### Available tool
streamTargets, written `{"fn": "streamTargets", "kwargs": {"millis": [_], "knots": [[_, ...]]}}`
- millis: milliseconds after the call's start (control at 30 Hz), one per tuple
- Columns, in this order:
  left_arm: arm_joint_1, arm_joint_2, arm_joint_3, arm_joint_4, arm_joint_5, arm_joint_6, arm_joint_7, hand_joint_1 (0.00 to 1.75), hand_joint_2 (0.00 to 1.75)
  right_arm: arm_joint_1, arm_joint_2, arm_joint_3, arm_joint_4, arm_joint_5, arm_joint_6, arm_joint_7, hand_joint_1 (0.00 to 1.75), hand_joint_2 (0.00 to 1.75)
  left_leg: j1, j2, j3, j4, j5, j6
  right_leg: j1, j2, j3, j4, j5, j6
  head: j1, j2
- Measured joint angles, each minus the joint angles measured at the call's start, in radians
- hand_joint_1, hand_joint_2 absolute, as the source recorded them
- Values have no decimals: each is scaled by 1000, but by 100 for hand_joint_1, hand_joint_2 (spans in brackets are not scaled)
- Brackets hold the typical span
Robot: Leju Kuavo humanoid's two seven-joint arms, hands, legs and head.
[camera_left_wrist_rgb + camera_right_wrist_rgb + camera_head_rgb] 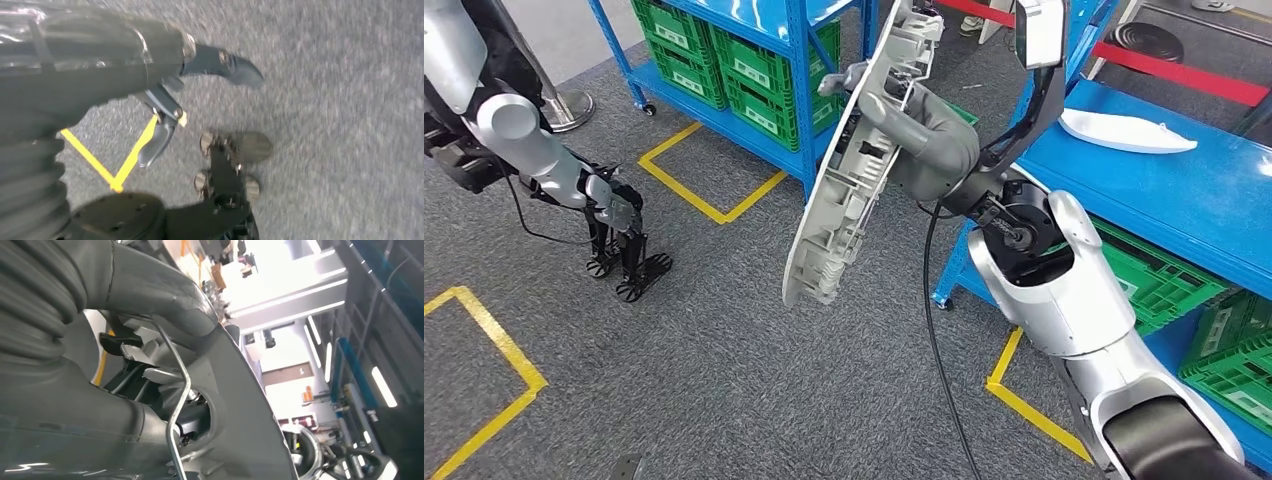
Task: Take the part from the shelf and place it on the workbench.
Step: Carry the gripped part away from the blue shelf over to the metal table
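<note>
item: grey plastic panel part [849, 170], clamped in right hand [929, 140]; left hand [619, 215] hangs empty, fingers apart. handling: keep upright, lower flat onto blue workbench [1214, 200].

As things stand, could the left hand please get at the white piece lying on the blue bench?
Probably not. The left hand hangs low on the robot's far left over the floor, while the white piece lies on the blue bench on the right, with the right hand and its big grey part between them.

Bright, even light; blurred wrist views
</note>
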State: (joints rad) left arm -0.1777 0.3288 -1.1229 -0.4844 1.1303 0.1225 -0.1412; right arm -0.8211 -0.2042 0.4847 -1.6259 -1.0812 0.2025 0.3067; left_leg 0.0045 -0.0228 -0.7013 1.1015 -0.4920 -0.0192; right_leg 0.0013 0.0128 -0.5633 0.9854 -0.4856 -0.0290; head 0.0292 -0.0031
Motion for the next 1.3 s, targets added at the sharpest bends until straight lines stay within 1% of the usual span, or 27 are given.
{"fn": "streamTargets", "kwargs": {"millis": [33, 67, 100, 133, 167, 233, 300, 333, 400, 467, 533, 600, 633, 667, 700, 767, 833, 900, 933, 967, 1033, 1100, 1133, 1167, 1200, 1267, 1300], "knots": [[-1, 0, 0, 3, 0, 0, 0, 0, 175, 0, 1, 2, 2, 0, 1, 0, 175, 175, 2, 19, -26, 54, -30, -7, 0, -9, 2, -2, 1, -1, -8, 0], [-2, 0, 0, 6, 1, 0, 0, 0, 175, 0, 1, 4, 5, 0, 0, 0, 175, 175, 7, 24, -56, 115, -57, -13, -1, -19, 2, -2, 1, -1, -15, 0], [-2, 0, 0, 8, 3, 2, 0, 0, 175, 1, 3, 7, 7, 0, -3, 0, 175, 175, 12, 25, -78, 161, -71, -20, -2, -29, 1, 0, 0, 1, -21, 0], [-1, -1, -1, 10, 5, 4, 1, 0, 175, 2, 5, 9, 8, 0, -7, 1, 175, 175, 17, 26, -85, 176, -67, -25, -4, -38, 1, 1, -2, 3, -25, 0], [-1, -3, -1, 10, 8, 7, 2, 0, 175, 2, 9, 11, 8, 1, -12, 3, 175, 175, 20, 31, -73, 156, -48, -31, -6, -47, 1, 4, -5, 7, -29, 0], [-1, -7, -2, 11, 11, 11, 5, 0, 175, -2, 17, 13, 8, 1, -19, 8, 175, 175, 21, 64, -5, 42, 5, -39, -9, -64, 1, 15, -14, 20, -34, 0], [-2, -10, -2, 11, 11, 9, 5, 0, 175, -9, 21, 13, 8, 2, -21, 12, 175, 175, 17, 92, 43, -43, 27, -30, -7, -77, -1, 28, -25, 34, -40, 0], [-2, -11, -2, 12, 10, 6, 3, 0, 175, -12, 23, 14, 8, 3, -21, 13, 175, 175, 13, 93, 47, -53, 24, -21, -6, -84, -1, 30, -28, 40, -39, 0], [-1, -13, -3, 14, 10, 2, -2, 0, 175, -15, 26, 16, 8, 5, -21, 16, 175, 175, 11, 75, 44, -55, 26, 0, -7, -94, 1, 29, -31, 49, -35, 0], [-2, -15, -3, 16, 11, 0, -10, 0, 175, -17, 29, 17, 7, 5, -23, 17, 175, 175, 12, 57, 44, -57, 29, 12, -12, -73, -7, 54, -56, 58, -28, 0], [-4, -19, -3, 18, 9, 0, -14, 0, 175, -17, 29, 17, 5, 3, -25, 21, 175, 175, 12, 39, 44, -58, 31, 21, -12, -34, -47, 152, -116, 61, -16, 0], [-5, -22, -3, 20, 7, -1, -12, 0, 175, -10, 29, 17, 3, 1, -23, 27, 175, 175, 7, 19, 44, -58, 31, 27, -10, -20, -102, 271, -163, 57, -6, 0], [-4, -23, -3, 21, 7, -3, -11, 0, 175, -5, 29, 18, 3, 0, -22, 29, 175, 175, 5, 8, 44, -58, 32, 29, -9, -17, -116, 297, -162, 53, -2, 0], [-4, -24, -3, 22, 8, -4, -11, 0, 175, -2, 29, 18, 3, 0, -21, 30, 175, 175, 2, -4, 44, -58, 33, 30, -8, -15, -115, 289, -143, 46, 0, 0], [-4, -25, -4, 23, 9, -5, -9, 0, 175, 0, 28, 18, 3, -1, -20, 30, 175, 175, -1, -16, 45, -58, 33, 31, -6, -9, -97, 244, -108, 38, 4, 0], [-4, -29, -4, 25, 8, -5, -5, 0, 175, -1, 28, 18, 0, -1, -20, 31, 175, 175, -4, -38, 45, -58, 36, 30, -1, 21, -46, 123, -44, 15, 7, 0], [-5, -33, -4, 27, 6, -2, 0, 0, 175, -2, 28, 17, -4, -1, -20, 31, 175, 175, -1, -55, 40, -57, 41, 23, 4, 42, -14, 52, -24, 3, 7, 0], [-4, -33, -4, 29, 6, 0, 1, 0, 175, -1, 28, 17, -6, 0, -20, 31, 175, 175, 5, -71, 35, -61, 48, 11, 7, 33, -6, 35, -24, 3, 8, 0], [-2, -33, -5, 29, 6, 1, 0, 0, 175, -1, 29, 18, -7, 0, -20, 31, 175, 175, 4, -60, 33, -60, 47, 6, 6, 23, -1, 26, -19, 3, 9, 0], [-1, -33, -5, 30, 5, 3, -1, 0, 175, -1, 30, 18, -9, 0, -20, 31, 175, 175, 2, -38, 27, -50, 37, 2, 4, 14, 4, 15, -13, 2, 7, 0], [-2, -32, -6, 30, -1, 12, -3, 0, 175, -1, 32, 18, -12, -1, -20, 32, 175, 175, 2, 15, -9, 25, -14, -7, 1, -7, 12, -1, -4, 0, -4, 0], [-3, -32, -7, 30, -7, 17, -3, 0, 175, 2, 32, 20, -12, -1, -16, 33, 175, 175, 11, 27, -62, 139, -65, -18, 0, -26, 12, -3, -3, -1, -17, 0], [-2, -31, -7, 30, -9, 16, -3, 0, 175, 4, 32, 21, -11, -2, -12, 34, 175, 175, 16, 27, -75, 170, -72, -24, -1, -36, 12, -1, -4, 0, -22, 0], [-1, -29, -8, 30, -10, 13, -3, 0, 175, 6, 32, 22, -9, -2, -5, 34, 175, 175, 20, 29, -70, 167, -61, -29, -3, -46, 12, 0, -5, 2, -26, 0], [-1, -26, -9, 30, -10, 9, -3, 0, 175, 6, 32, 22, -7, -3, 2, 33, 175, 175, 23, 34, -46, 130, -37, -34, -5, -55, 12, 3, -8, 6, -28, 0], [-2, -19, -10, 30, -11, 3, -3, 0, 175, 5, 32, 22, -2, -5, 11, 31, 175, 175, 24, 68, 26, 12, 7, -42, -7, -70, 11, 15, -18, 21, -35, 0], [-3, -16, -11, 30, -11, 2, -3, 0, 175, 4, 32, 21, -1, -5, 13, 30, 175, 175, 22, 82, 50, -32, 18, -37, -5, -77, 9, 21, -23, 28, -38, 0]]}}
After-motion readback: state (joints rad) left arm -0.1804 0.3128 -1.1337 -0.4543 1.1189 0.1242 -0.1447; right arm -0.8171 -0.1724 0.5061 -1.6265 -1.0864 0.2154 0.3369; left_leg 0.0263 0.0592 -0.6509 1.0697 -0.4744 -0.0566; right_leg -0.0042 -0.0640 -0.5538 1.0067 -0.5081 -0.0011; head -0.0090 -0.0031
